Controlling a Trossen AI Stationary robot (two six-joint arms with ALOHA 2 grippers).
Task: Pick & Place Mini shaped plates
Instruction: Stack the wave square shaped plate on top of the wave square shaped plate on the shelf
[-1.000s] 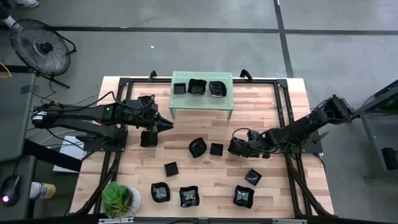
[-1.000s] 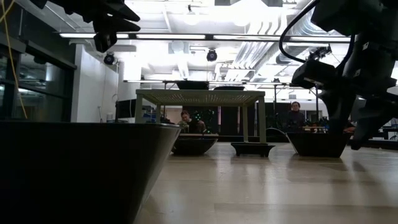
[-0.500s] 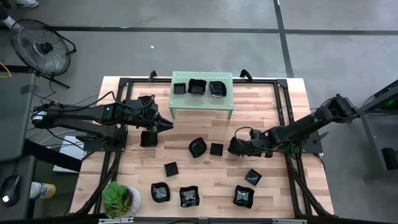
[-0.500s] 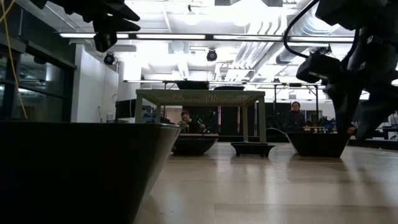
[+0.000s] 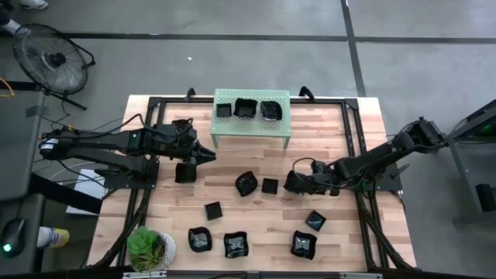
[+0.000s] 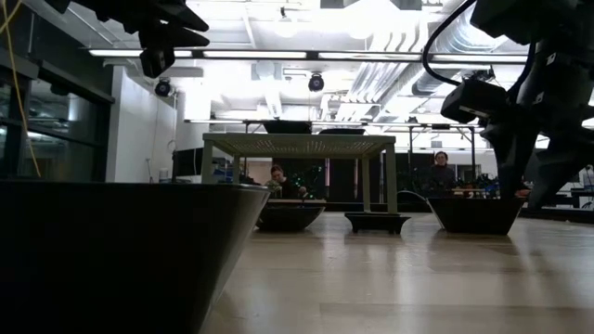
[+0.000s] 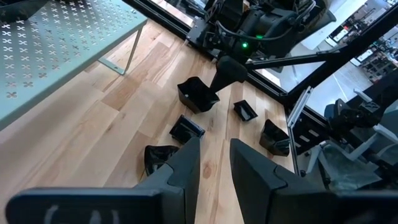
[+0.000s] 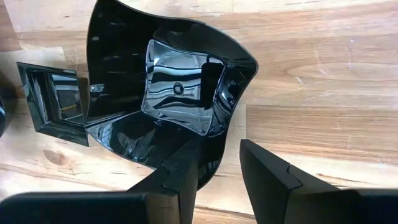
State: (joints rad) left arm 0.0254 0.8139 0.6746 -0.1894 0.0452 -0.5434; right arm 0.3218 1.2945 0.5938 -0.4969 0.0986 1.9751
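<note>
Mini shaped plates, small glossy black dishes with raised rims, lie in two groups. Both groups sit on the light wooden slatted table (image 5: 341,124), largest item in view. Three plates sit in a row on top of the pale green perforated metal shelf (image 5: 252,128) at the table's far middle: a small square one (image 5: 224,110), a wavy-edged one (image 5: 246,108) and a rounder one (image 5: 270,111). The others lie loose on the tabletop in front of the shelf, among them a wavy plate (image 5: 246,184), a small square plate (image 5: 269,185) just beside it, another square (image 5: 213,210), and four more nearer the front edge.

Left arm waits above the table's left half, clear of the plates; left gripper (image 7: 214,163) carries nothing, its two dark fingers set a narrow gap apart.

Right arm reaches in low from the right. Right gripper (image 8: 219,163) is at a large wavy-edged plate (image 8: 168,93) right of the small square plate; one finger (image 8: 186,171) lies inside its rim, the other (image 8: 267,171) outside, the rim between them. Whether they press it, cannot tell.

Small green potted plant (image 5: 147,248) stands at the front left corner.
</note>
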